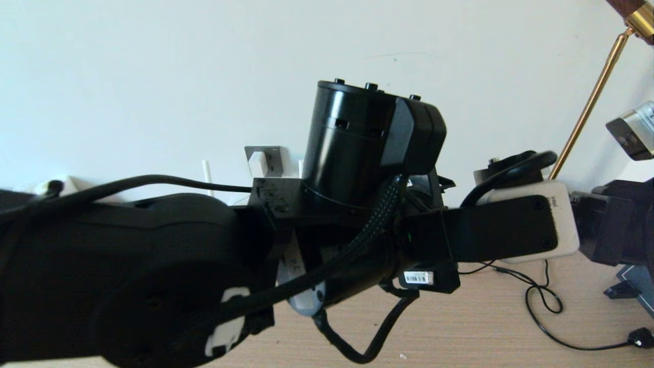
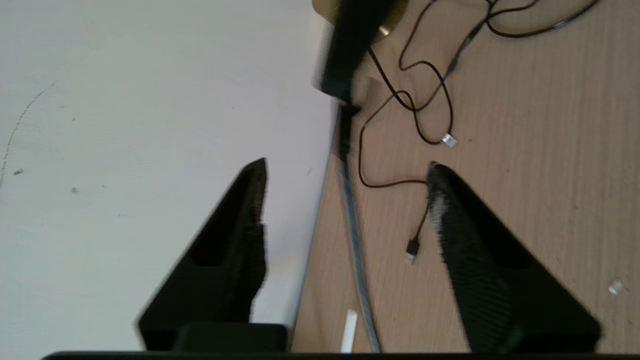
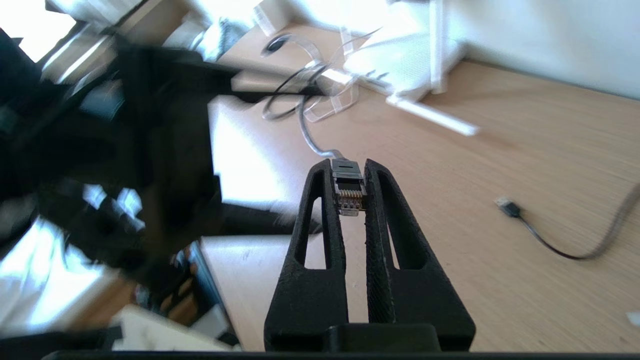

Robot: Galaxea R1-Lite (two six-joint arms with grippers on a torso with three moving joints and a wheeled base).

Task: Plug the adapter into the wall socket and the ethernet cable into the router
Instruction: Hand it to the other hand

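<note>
Gripper on the left arm is not separately visible in the head view; that arm fills the foreground and hides most of the desk (image 1: 460,327). Behind it, the wall socket (image 1: 265,159) sits low on the wall with the adapter (image 1: 258,162) apparently already seated in it. One antenna of the router (image 1: 207,176) pokes up beside it.

From the left wrist, the left gripper (image 2: 345,200) hangs released and empty, fingers spread wide, over the desk edge by the wall, above thin black cables (image 2: 425,100).

From the right wrist, the right gripper (image 3: 350,197) is clenched on the plug of the ethernet cable (image 3: 348,187), its contacts facing the camera and the cord trailing away towards the router (image 3: 400,62), which lies well apart beyond it. The plug looks light and rigid, but its clear tip and latch seem fragile, so the sleeved body is the place to grip. The cord is likely stiff enough to tug the plug askew.
</note>
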